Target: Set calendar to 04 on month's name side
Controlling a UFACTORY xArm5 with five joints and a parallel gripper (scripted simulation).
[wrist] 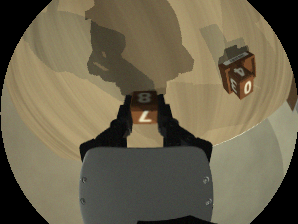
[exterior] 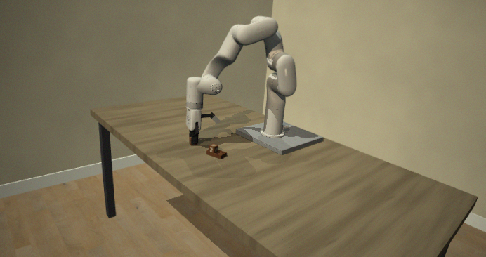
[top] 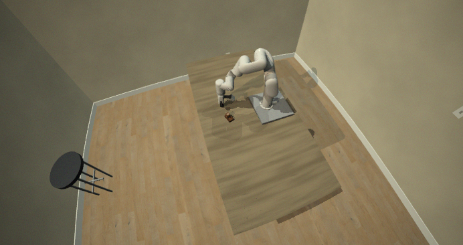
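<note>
My gripper (top: 221,104) (exterior: 193,140) (wrist: 144,103) points down, with its fingers touching both sides of a brown cube (wrist: 144,116). It is shut on this cube, low at the table. The cube shows a 7 on top and an 8 on the side nearer the wrist camera. The brown tray (top: 230,120) (exterior: 220,155) (wrist: 225,77) stands on the table, to the right in the wrist view, with a pale label on its far side. The other cube (top: 228,114) (exterior: 213,148) (wrist: 247,90) is at the tray, showing a 4, a 0 and a 3. Whether it sits flat is unclear.
The wooden table (top: 267,165) (exterior: 316,187) bears everything. The arm's grey base plate (top: 264,119) (exterior: 281,149) lies to the right of the tray in the top and exterior views. A black stool (top: 67,170) stands on the floor, away from the table.
</note>
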